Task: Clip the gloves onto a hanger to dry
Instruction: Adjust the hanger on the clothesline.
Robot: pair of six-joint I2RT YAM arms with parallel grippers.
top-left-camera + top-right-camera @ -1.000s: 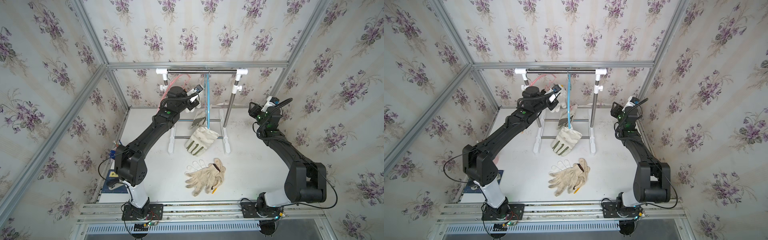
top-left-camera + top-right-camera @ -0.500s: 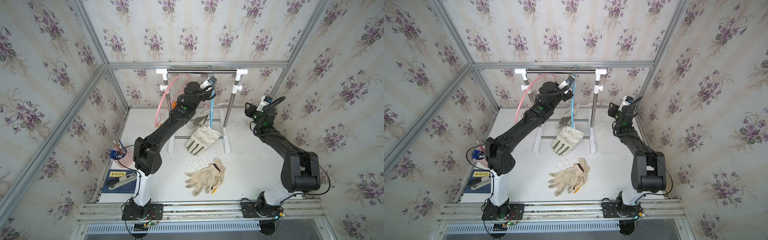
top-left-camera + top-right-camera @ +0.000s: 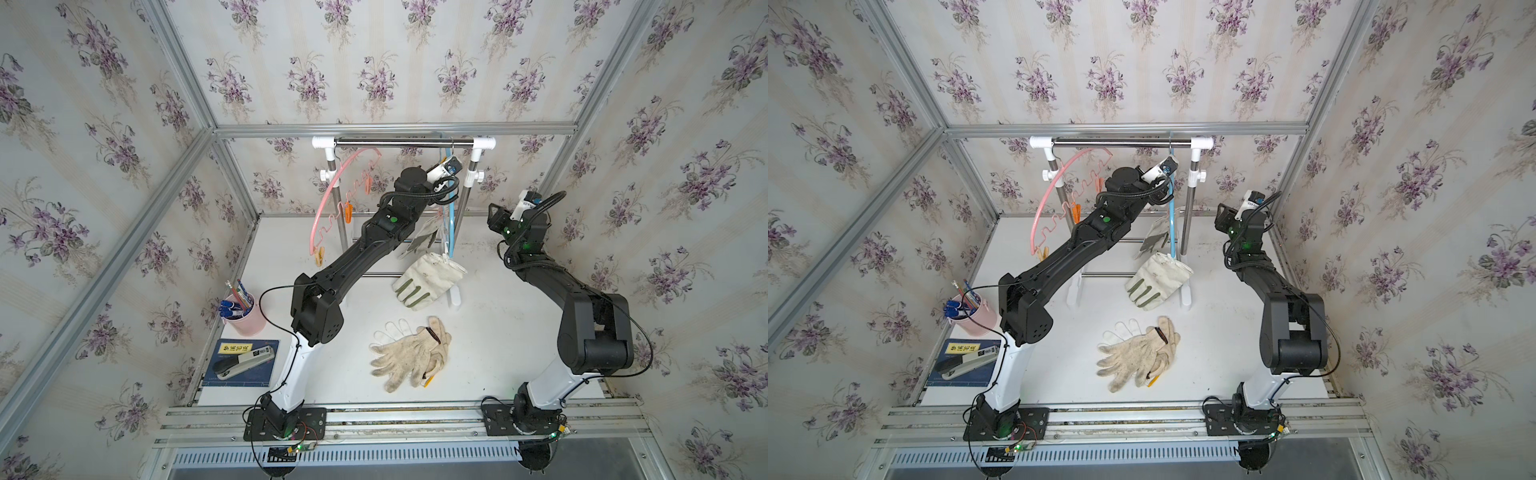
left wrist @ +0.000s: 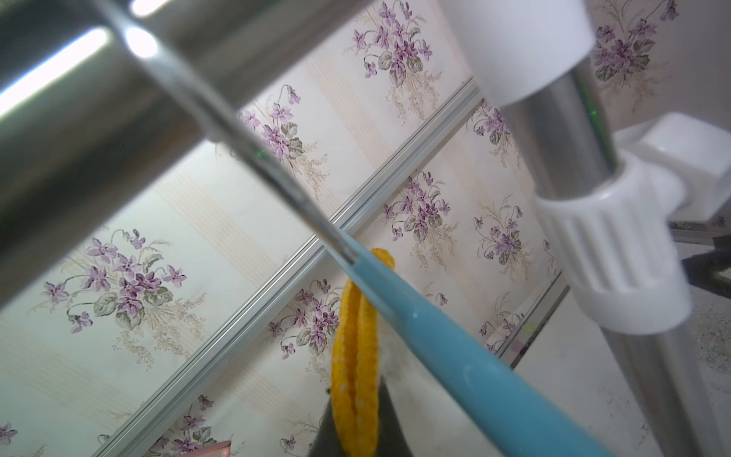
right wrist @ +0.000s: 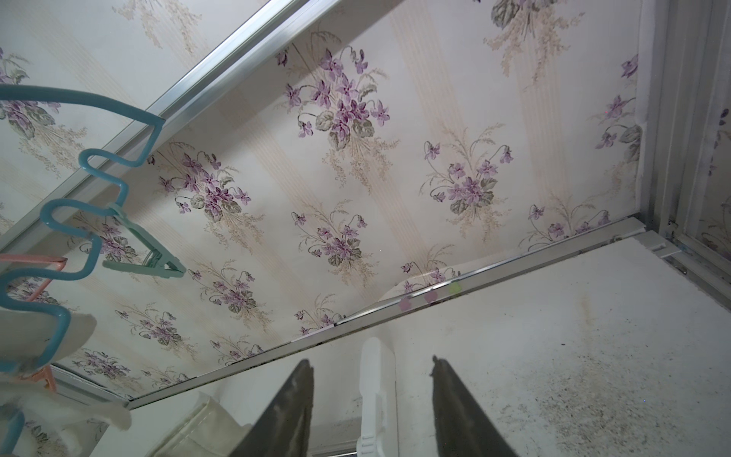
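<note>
My left gripper (image 4: 356, 399) is raised under the rack's rail, shut on the yellow cuff edge (image 4: 354, 340) of a white glove. The blue hanger (image 3: 449, 216) hangs from the rail right beside it; its neck (image 4: 435, 344) crosses next to the cuff. Two canvas gloves hang clipped below, one with green finger patches (image 3: 424, 278) and one behind it (image 3: 422, 237). A heap of dirty knit gloves (image 3: 409, 353) lies on the table. My right gripper (image 5: 372, 399) (image 3: 494, 216) is open and empty, right of the rack.
A pink hanger (image 3: 332, 195) with orange clips hangs at the rail's (image 3: 399, 143) left end. The rack's right post (image 3: 465, 208) stands between the arms. A pink pen cup (image 3: 247, 316) and a stapler on a blue book (image 3: 241, 361) sit at the table's left.
My left arm has swung right along the rail, and the blue hanger with its gloves has shifted right with it. The right arm moved slightly lower and in toward the rack.
</note>
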